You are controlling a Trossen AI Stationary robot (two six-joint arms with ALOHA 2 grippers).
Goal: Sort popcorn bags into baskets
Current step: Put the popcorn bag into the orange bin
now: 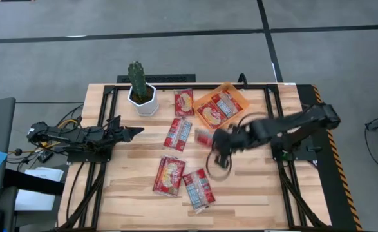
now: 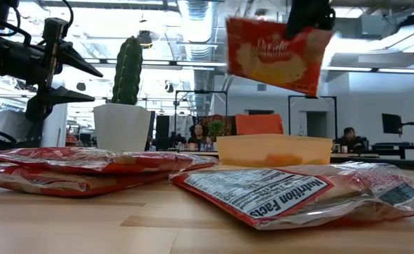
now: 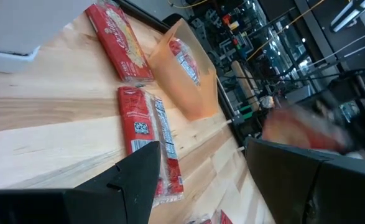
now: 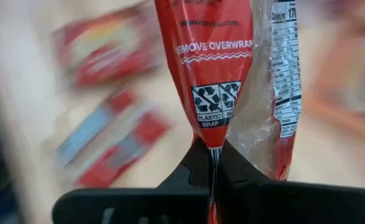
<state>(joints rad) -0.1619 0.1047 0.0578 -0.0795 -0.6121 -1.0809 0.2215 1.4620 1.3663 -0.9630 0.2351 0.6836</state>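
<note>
My right gripper (image 1: pixel 213 140) is over the table's middle, shut on a red popcorn bag (image 2: pixel 276 56) held high above the table; the bag also shows in the right wrist view (image 4: pixel 213 62). The orange basket (image 1: pixel 239 95) stands at the far middle right with two bags (image 1: pixel 217 108) lying in it. More bags lie flat on the table: one (image 1: pixel 183 102) beside the basket, one (image 1: pixel 178 133) in the middle, three (image 1: pixel 169 175) (image 1: pixel 198 189) near the front. My left gripper (image 1: pixel 134 132) is open and empty at the left, by the cactus pot. My right gripper pinches the bag's sealed end edge (image 4: pixel 211 134), by the recycling mark, between its two shut fingers (image 4: pixel 191 168). The fingers come from above, at the bag's upper corner (image 2: pixel 312 35). The bag hangs below them, tilted, lifted clear of the table.
A white pot with a green cactus (image 1: pixel 140 90) stands at the far left of the table. Dark frame rails (image 1: pixel 105 161) run along the table's left and right sides. People sit in the room beyond the table (image 2: pixel 196 134).
</note>
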